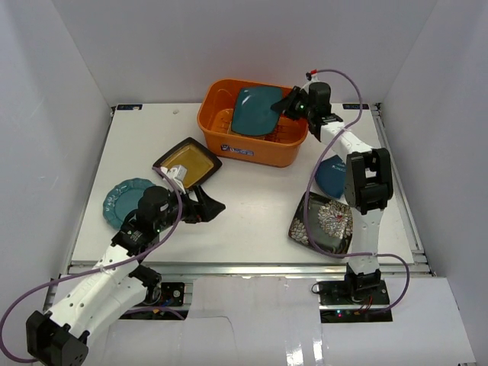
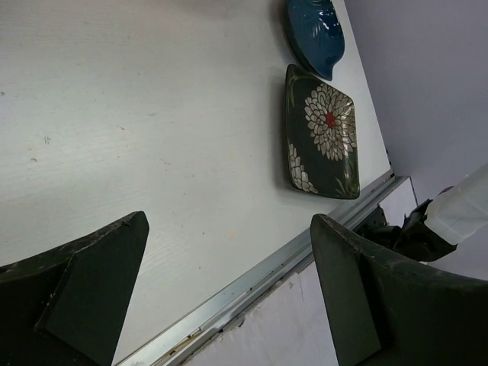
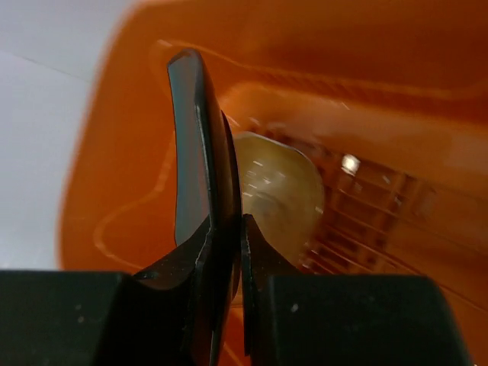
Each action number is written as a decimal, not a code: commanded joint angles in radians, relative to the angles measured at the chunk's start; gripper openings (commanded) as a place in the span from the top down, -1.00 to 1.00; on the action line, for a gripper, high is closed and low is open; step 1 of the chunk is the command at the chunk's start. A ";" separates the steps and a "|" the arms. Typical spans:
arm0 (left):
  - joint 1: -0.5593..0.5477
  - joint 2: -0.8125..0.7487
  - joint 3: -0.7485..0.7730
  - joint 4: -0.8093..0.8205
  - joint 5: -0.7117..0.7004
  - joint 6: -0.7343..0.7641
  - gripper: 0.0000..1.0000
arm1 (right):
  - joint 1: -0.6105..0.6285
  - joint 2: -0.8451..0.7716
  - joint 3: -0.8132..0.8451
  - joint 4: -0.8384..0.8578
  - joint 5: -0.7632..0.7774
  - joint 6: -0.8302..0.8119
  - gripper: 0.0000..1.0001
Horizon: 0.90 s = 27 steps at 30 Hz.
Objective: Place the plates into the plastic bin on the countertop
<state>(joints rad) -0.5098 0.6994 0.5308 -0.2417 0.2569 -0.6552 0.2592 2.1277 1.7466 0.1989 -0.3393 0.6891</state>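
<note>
My right gripper is shut on the rim of the teal square plate and holds it tilted over the orange plastic bin. The right wrist view shows that plate edge-on between the jaws, with a clear glass round plate lying in the bin. My left gripper is open and empty above the white countertop, beside the black-rimmed amber plate. The teal scalloped plate, dark blue plate and black floral plate lie on the countertop.
The left wrist view shows my open left gripper over the metal front rail, with the floral plate and the dark blue plate beyond. White walls enclose the table on three sides.
</note>
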 commanded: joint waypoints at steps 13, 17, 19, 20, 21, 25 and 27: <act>-0.042 0.242 -0.035 0.234 0.116 -0.156 -0.96 | 0.058 0.022 0.126 -0.266 0.192 -0.144 -0.55; -0.078 0.313 0.009 0.234 0.079 -0.153 -0.96 | 0.093 0.006 0.191 -0.354 0.285 -0.235 -0.91; -0.104 0.333 0.034 0.232 0.036 -0.152 -0.96 | 0.109 0.000 0.246 -0.387 0.360 -0.301 -0.80; -0.114 0.353 0.043 0.234 0.016 -0.147 -0.95 | 0.124 0.000 0.267 -0.424 0.400 -0.330 -0.80; -0.124 0.367 0.050 0.234 -0.002 -0.139 -0.95 | 0.136 0.001 0.313 -0.441 0.472 -0.361 -0.80; -0.202 0.455 0.115 0.214 -0.099 -0.115 -0.92 | 0.209 0.005 0.387 -0.469 0.693 -0.607 -0.80; -0.231 0.512 0.159 0.194 -0.155 -0.106 -0.91 | 0.247 0.005 0.398 -0.467 0.746 -0.678 -0.80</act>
<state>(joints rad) -0.6983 1.1660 0.6228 -0.0402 0.2089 -0.7891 0.4507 2.2028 2.0857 -0.2619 0.2203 0.2173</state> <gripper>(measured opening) 0.959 0.900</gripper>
